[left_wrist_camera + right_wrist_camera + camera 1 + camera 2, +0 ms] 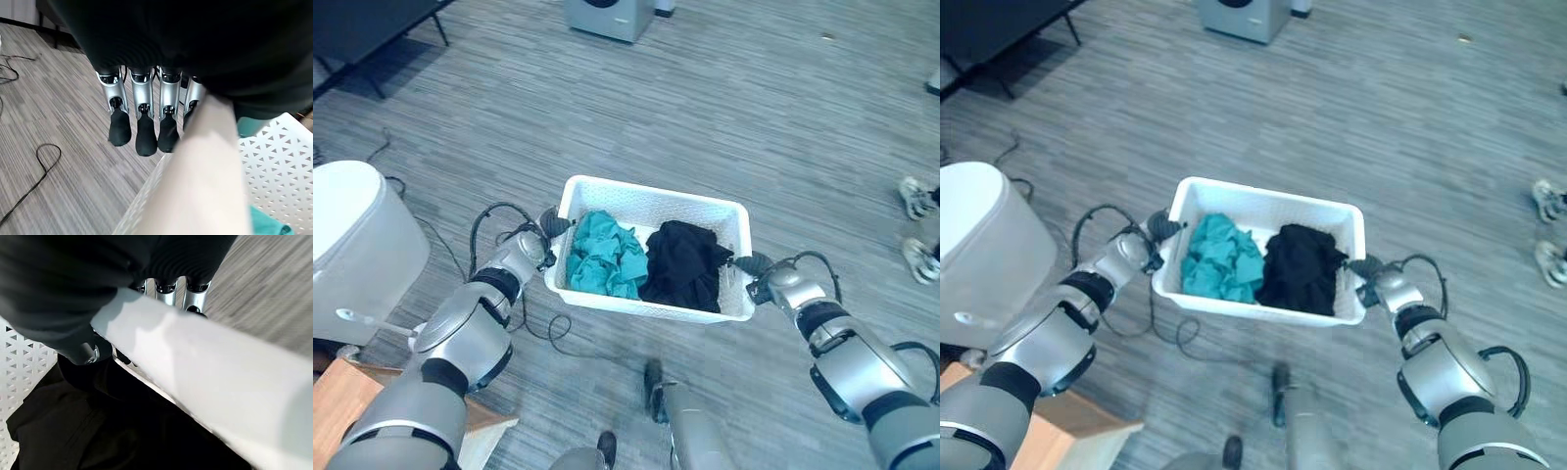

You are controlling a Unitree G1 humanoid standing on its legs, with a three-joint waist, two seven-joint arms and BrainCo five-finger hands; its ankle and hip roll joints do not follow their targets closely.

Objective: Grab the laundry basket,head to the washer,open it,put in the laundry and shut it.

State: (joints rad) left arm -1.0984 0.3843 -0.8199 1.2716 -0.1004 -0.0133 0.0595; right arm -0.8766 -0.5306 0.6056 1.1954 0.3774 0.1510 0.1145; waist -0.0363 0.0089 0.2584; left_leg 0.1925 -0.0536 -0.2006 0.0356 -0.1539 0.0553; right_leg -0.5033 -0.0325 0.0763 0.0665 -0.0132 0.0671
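White laundry basket (651, 211) is held up off the floor between both hands, in front of the robot. Left hand (551, 223) is at the basket's left rim; fingers (146, 132) are outside the wall, closed on the rim. Right hand (754, 264) is at the right rim; thumb inside over the black garment (683, 264), fingers (168, 289) outside, pinching the rim. Teal garment (605, 255) lies in the left half. Washer (607, 15) stands well ahead on the grey floor (783, 127). A person's shoes (915, 225) show at far right.
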